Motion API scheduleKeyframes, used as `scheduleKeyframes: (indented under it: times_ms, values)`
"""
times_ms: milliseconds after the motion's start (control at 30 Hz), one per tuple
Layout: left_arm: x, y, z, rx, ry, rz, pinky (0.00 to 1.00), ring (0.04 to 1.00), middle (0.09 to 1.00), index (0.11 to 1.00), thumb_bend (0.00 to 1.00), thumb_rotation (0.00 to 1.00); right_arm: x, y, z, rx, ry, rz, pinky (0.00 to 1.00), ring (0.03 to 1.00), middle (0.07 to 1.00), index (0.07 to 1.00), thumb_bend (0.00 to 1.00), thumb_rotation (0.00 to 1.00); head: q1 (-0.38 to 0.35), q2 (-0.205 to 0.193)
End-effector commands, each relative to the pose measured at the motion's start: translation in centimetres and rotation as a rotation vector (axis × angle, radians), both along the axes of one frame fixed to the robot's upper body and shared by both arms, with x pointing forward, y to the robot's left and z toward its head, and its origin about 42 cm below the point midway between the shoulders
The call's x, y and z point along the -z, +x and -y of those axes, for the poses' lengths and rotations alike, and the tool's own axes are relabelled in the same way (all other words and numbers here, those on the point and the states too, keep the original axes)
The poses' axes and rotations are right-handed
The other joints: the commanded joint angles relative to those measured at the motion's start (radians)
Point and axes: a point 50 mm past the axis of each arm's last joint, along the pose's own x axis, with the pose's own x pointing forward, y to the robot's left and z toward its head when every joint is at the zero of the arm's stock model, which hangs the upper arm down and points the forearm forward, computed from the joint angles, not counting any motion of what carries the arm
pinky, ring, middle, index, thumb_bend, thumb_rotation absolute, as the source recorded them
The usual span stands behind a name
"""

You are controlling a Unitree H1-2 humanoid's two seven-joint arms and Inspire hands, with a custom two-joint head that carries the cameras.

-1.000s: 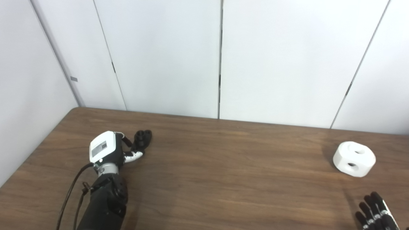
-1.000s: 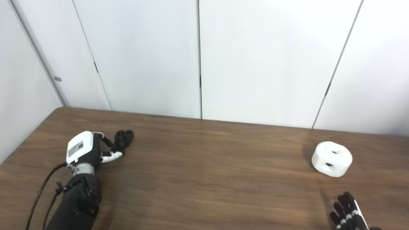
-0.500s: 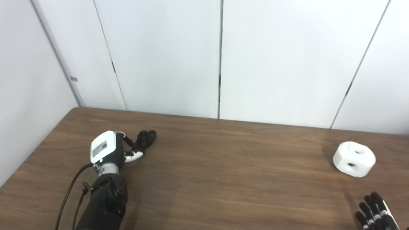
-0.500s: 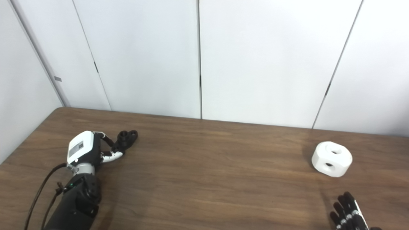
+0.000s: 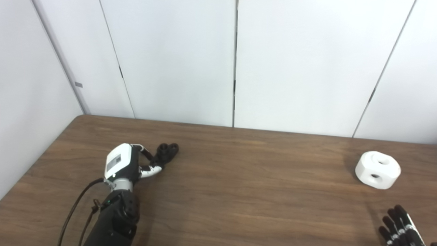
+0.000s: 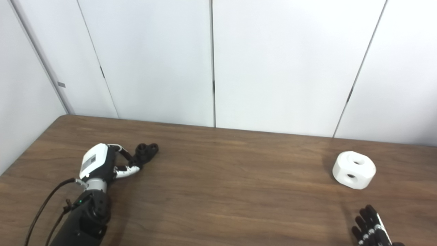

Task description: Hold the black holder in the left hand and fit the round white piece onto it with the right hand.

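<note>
At far left of bench (image 5: 239,191): left hand (image 5: 128,165), fingers (image 5: 152,169) clamped on holder (image 5: 167,152). Right hand (image 5: 401,227) waiting, fingers apart; white piece (image 5: 377,169) ungrasped, fitting undone.

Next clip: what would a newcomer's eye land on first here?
Probably the left hand at the table's left, its fingers closed on the black holder. Next, the white piece sitting alone far right on the brown table, with the right hand open at the bottom right corner, not touching it.
</note>
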Motion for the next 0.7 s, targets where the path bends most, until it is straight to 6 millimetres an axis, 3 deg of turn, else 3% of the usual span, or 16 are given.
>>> scheduleKeyframes:
  times_ms: [0,367,667]
  values:
    - [-1.6,0.1,0.3,0.059,0.011,0.053,0.92,0.908,0.825,0.490,0.51,0.05,1.5,-0.7,-0.4,0.005,0.034,-0.060,1.00,1.000,1.000,0.997,0.72,1.00,-0.001,0.002]
    - [-1.1,-2.4,2.9,0.202,0.022,0.029,0.92,0.914,0.839,0.491,0.51,0.05,1.3,-0.5,-0.4,0.003,0.039,-0.053,1.00,1.000,1.000,1.000,0.73,1.00,-0.009,0.009]
    - [-1.0,-6.3,5.0,0.356,0.033,0.009,0.91,0.915,0.847,0.492,0.51,0.05,0.7,-0.4,-0.8,0.002,0.036,-0.051,1.00,1.000,1.000,0.992,0.71,1.00,-0.054,0.054]
